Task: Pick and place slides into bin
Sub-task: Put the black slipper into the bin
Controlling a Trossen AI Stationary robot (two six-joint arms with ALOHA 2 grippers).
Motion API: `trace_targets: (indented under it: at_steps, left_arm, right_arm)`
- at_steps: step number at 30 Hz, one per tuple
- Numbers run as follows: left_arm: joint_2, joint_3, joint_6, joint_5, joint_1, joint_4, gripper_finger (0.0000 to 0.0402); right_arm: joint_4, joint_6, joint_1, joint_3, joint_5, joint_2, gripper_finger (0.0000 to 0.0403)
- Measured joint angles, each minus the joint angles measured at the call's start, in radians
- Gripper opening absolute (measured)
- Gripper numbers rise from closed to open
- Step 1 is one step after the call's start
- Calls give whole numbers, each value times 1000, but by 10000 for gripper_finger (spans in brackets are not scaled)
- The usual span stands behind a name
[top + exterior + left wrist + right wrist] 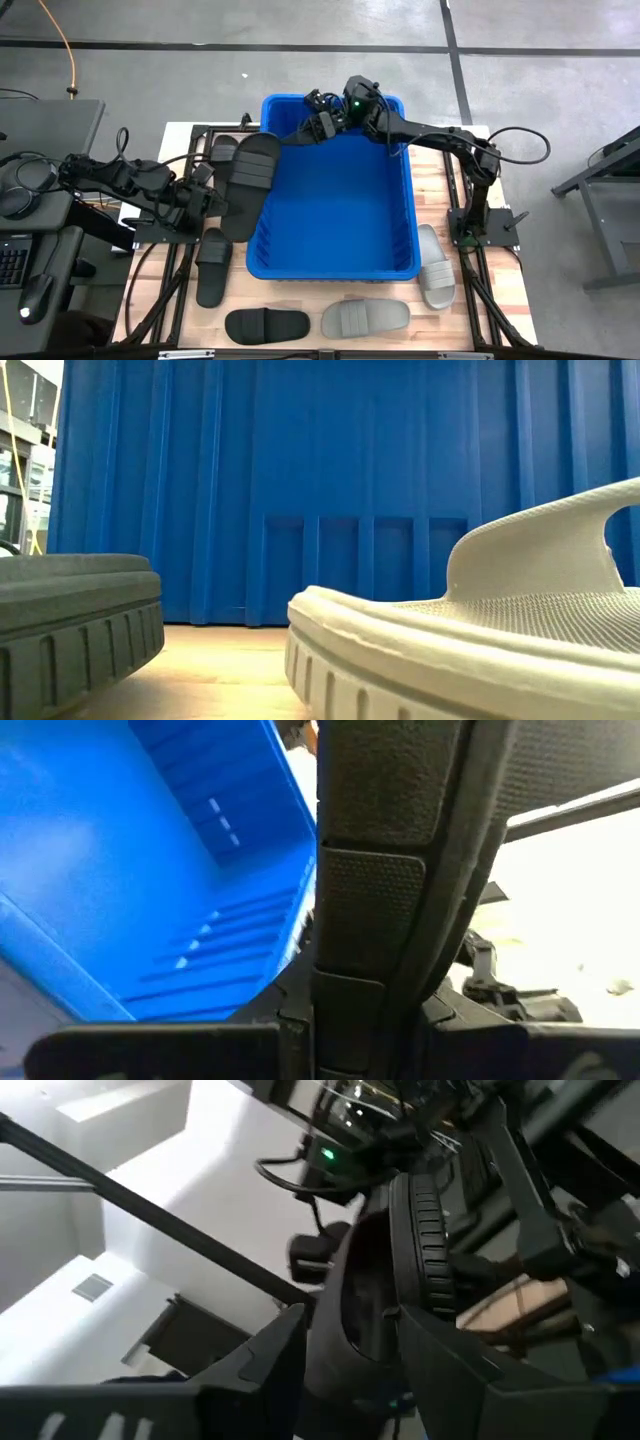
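Observation:
The blue bin stands mid-table; its wall fills the low view. A black slide hangs slanted over the bin's left rim, with my left gripper shut on it. My right gripper reaches level across the bin's far left corner. Its fingers stand apart on either side of that slide's far end. My left gripper pinches the black slide between its two fingers at its end toward the table's left and near edges, coming level from the table's left. The slide is lifted clear and runs on along the fingers over the bin's rim. My right gripper: I cannot tell whether its fingers touch the slide's far end.
Around the bin lie other slides. Black ones are at the left, at the far left and at the front. Grey ones are at the front and at the right. Two soles lie close in the low view.

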Motion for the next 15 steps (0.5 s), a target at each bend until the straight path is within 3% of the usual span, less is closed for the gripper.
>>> trace_targets:
  at_steps: [5, 11, 15]
  left_arm:
    - [0, 0, -27, 22, 0, 0, 53]
    - [0, 0, -47, 71, 0, -37, 53]
    - [0, 1, -60, 153, 0, -60, 53]
  right_arm:
    - [-73, -73, -3, 0, -18, 0, 154]
    - [-82, -49, -20, -1, -109, 0, 154]
    - [-92, -36, -31, -2, -174, -2, 154]
